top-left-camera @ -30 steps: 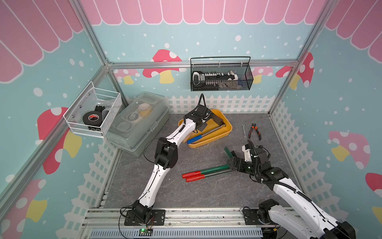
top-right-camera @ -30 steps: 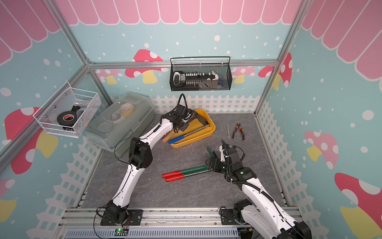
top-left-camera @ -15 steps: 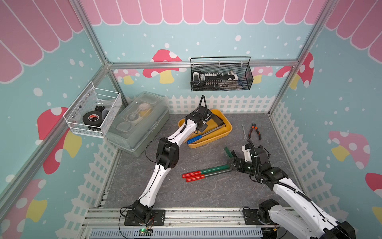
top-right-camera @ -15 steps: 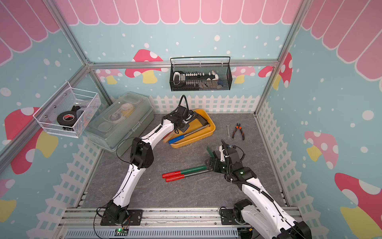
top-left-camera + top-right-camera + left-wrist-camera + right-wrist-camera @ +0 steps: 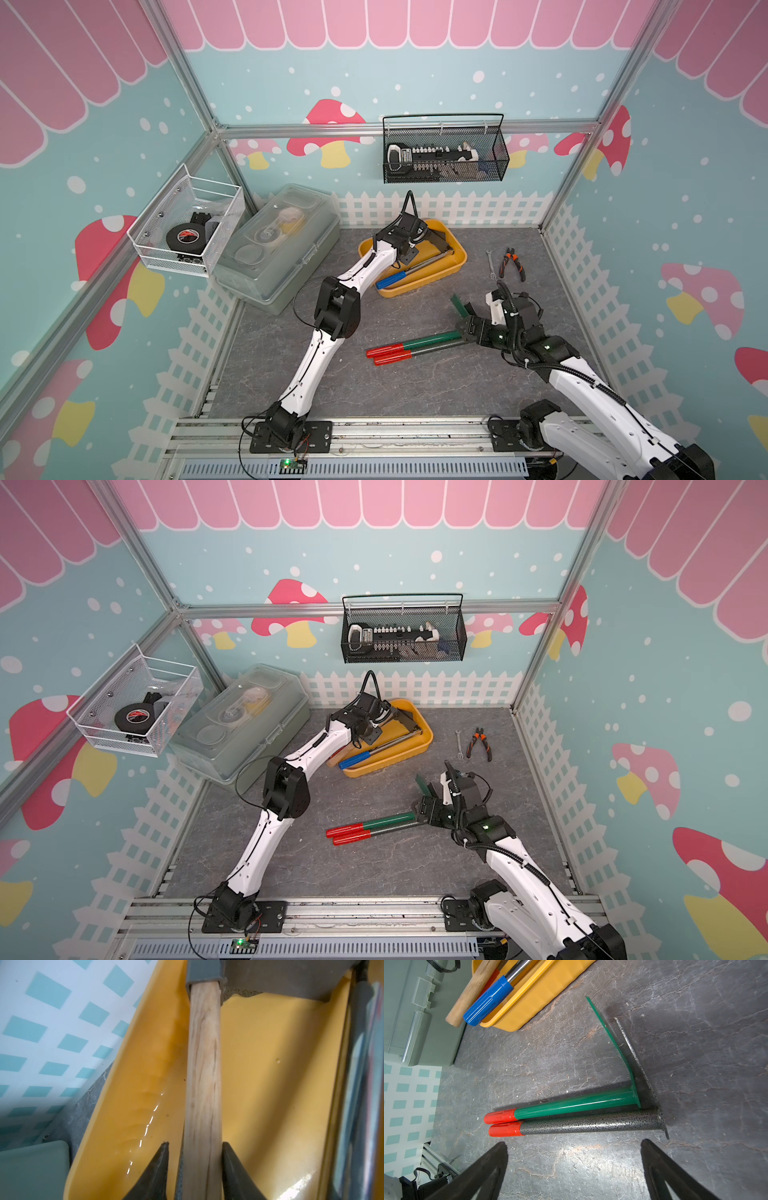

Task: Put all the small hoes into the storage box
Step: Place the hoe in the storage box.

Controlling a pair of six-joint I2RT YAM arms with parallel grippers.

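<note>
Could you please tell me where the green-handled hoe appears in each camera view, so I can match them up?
In a top view: the green-handled hoe lies on the floor just right of centre, nearer than the storage box.
In a top view: the hoe is mid-picture, same floor spot.
Right wrist: hoe on the floor alongside the grey speckled hoe.
Left wrist: not in it.
Shared landmark: the yellow storage box, in all four.

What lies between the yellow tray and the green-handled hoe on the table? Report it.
Nothing but bare grey tabletop. In the right wrist view, an open stretch of it separates the yellow tray from the green-handled hoe.
</note>
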